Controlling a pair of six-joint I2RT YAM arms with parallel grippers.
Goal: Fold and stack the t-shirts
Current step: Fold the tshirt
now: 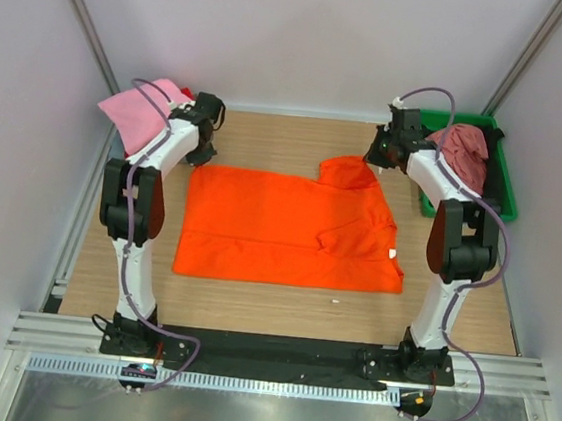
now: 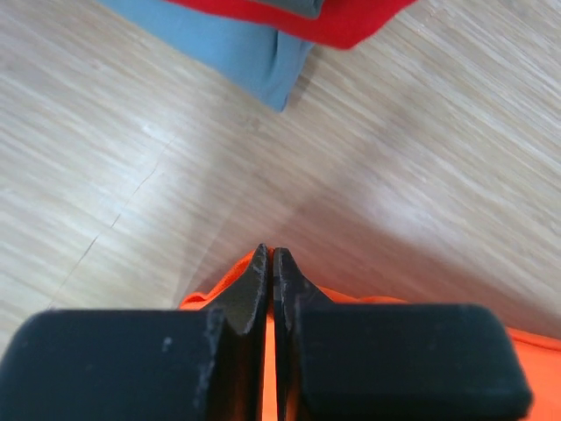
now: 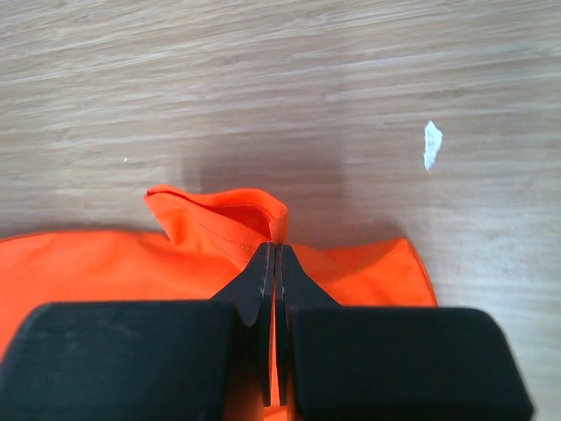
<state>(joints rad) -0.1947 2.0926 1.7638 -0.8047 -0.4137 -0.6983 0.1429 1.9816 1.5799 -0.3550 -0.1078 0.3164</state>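
An orange t-shirt (image 1: 279,230) lies spread flat in the middle of the top view, on the wooden table (image 1: 251,308), with its long edges running left to right. One short sleeve sticks out at its upper right corner, and a small white label (image 1: 394,255) shows near its right edge.

The left gripper (image 2: 272,253) sits at the shirt's upper left corner. In the left wrist view its two black fingers (image 2: 250,289) are pressed together with a thin strip of orange cloth between them, so it is pinching the shirt's edge. At the top of that view, further out on the table, lie a grey-blue t-shirt (image 2: 237,53) and a red t-shirt (image 2: 351,22) on top of it.

The right gripper (image 3: 276,248) is at the sleeve in the upper right of the shirt. Its fingers (image 3: 298,285) are also closed with orange cloth caught between them, and the hem stands up in a small fold just left of the tips. A white scrap (image 3: 431,145) lies on the bare wood in the upper right of the right wrist view, apart from the cloth.

In the upper left of the top view a pink t-shirt (image 1: 130,114) rests beside the left arm. In the upper right a green tray (image 1: 505,184) holds a crumpled dusty rose t-shirt (image 1: 465,149)
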